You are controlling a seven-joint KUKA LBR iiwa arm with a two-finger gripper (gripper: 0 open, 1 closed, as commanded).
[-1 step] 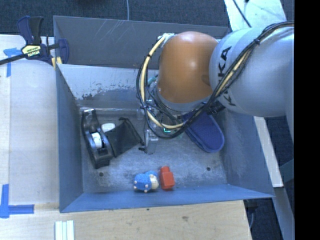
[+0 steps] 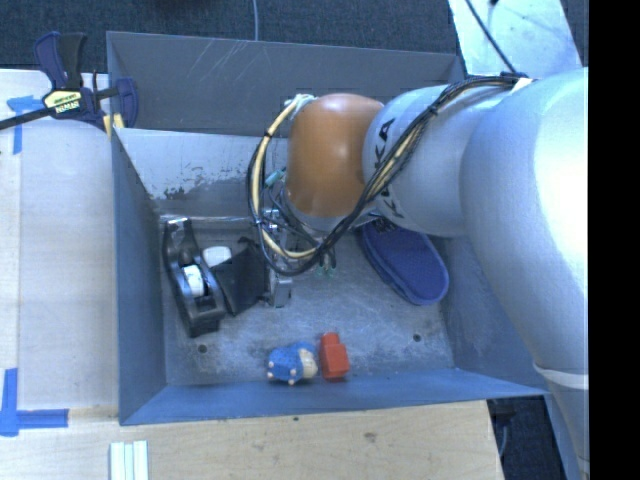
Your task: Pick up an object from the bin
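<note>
My gripper [image 2: 280, 290] reaches down under the wrist into the middle of the bin, just right of a black tape dispenser [image 2: 196, 280] with a white roll that lies along the left wall. A black flat piece [image 2: 240, 282] at the dispenser's right side sits right against the gripper; whether they touch I cannot tell. A blue oval pad [image 2: 408, 264] lies to the right, partly hidden by the arm.
Near the bin's front wall lie a small blue and yellow toy [image 2: 291, 364] and an orange block [image 2: 333, 356] side by side. The arm covers the back right of the bin.
</note>
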